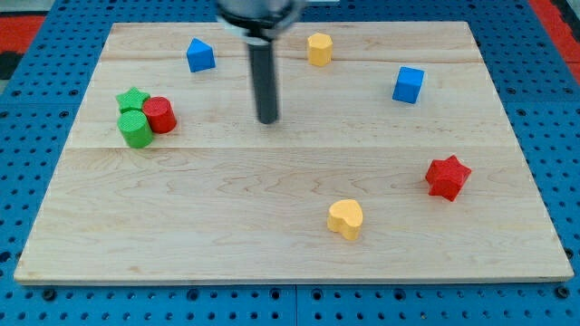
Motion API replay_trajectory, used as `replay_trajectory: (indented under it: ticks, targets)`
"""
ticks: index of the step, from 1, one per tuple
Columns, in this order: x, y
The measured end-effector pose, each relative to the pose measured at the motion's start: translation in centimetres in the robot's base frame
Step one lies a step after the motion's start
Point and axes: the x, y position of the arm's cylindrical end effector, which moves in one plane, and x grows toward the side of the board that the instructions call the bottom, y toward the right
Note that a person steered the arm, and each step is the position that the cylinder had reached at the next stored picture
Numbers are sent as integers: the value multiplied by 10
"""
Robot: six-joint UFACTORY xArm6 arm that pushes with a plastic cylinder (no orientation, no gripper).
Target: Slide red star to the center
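The red star (448,177) lies near the view's right edge of the wooden board (290,244), a little below mid height. My tip (267,119) stands above the board's middle, left of centre. It is far to the left of the red star and touches no block. A red cylinder (159,115) lies well to the tip's left.
A green star (133,99) and a green cylinder (136,129) sit against the red cylinder at the left. A blue block (199,55) and a yellow block (319,48) lie near the top. A blue cube (409,84) is at upper right. A yellow heart (345,218) lies at the lower middle.
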Motion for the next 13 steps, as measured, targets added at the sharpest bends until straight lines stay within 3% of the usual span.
replay_trajectory:
  ticks: [2,3,4,5,7,8,10,13]
  targets:
    - [14,165]
    - [40,223]
    - [97,279]
    - [140,264]
    - [89,156]
    - [59,150]
    - [53,186]
    - [29,142]
